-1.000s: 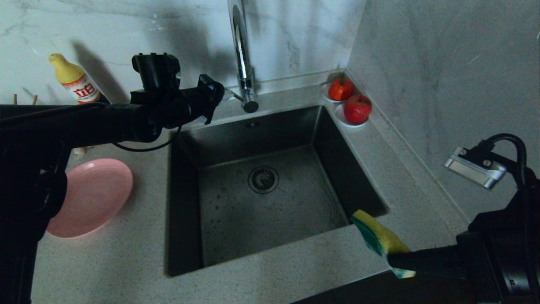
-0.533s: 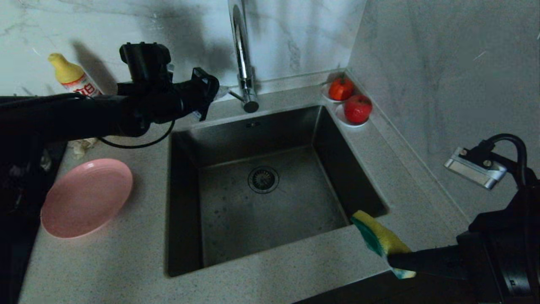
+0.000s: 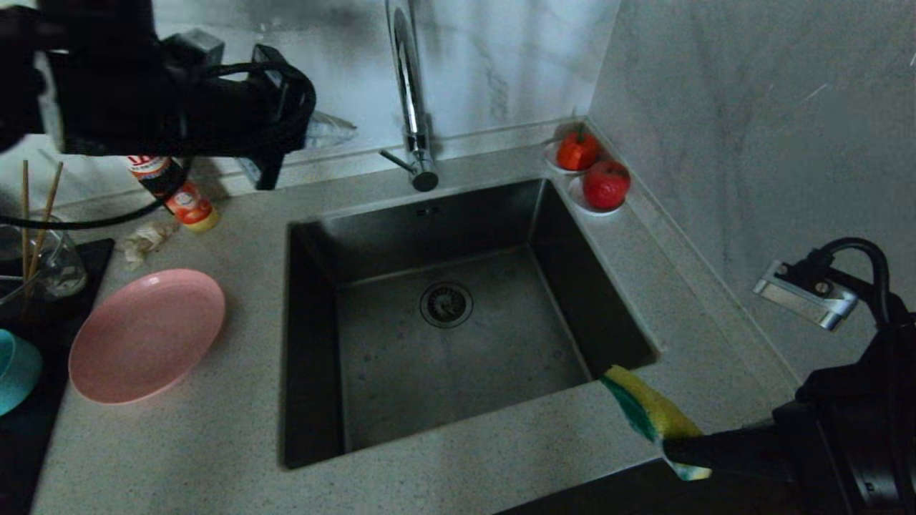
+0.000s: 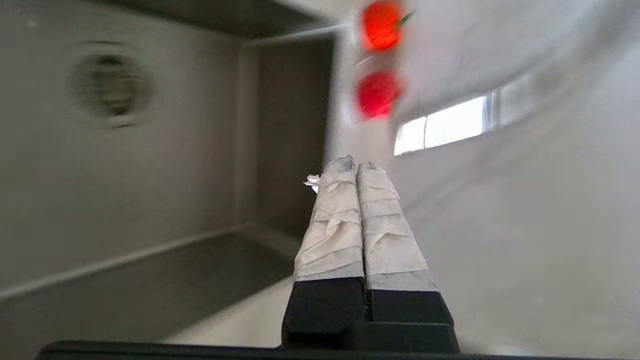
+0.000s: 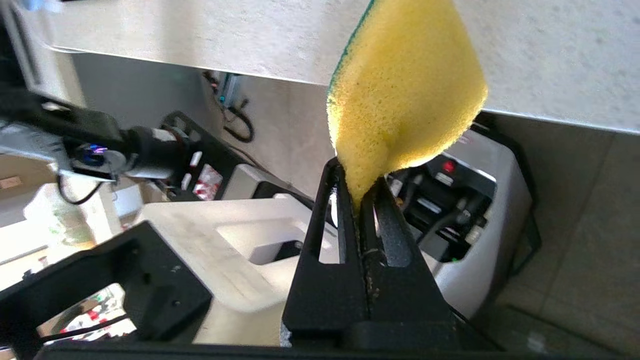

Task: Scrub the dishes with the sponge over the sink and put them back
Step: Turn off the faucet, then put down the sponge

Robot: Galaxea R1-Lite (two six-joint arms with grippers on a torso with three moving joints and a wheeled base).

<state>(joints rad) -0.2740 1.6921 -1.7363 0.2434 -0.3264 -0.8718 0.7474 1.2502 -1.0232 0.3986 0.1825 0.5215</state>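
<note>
The right gripper [image 5: 361, 200] pinches the sponge [image 3: 650, 411] at the sink's [image 3: 315, 343] near right corner; the left gripper [image 4: 356, 167], fingers together and empty, hangs up between the bottle [image 3: 172, 192] and the faucet

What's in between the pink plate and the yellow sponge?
The sink, seen in the head view: pink plate on its left, sponge at its right front corner.

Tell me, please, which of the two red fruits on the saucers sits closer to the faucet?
The rear fruit, tucked into the wall corner, is closer to the faucet; the other fruit lies nearer the front, alongside the sink.
</note>
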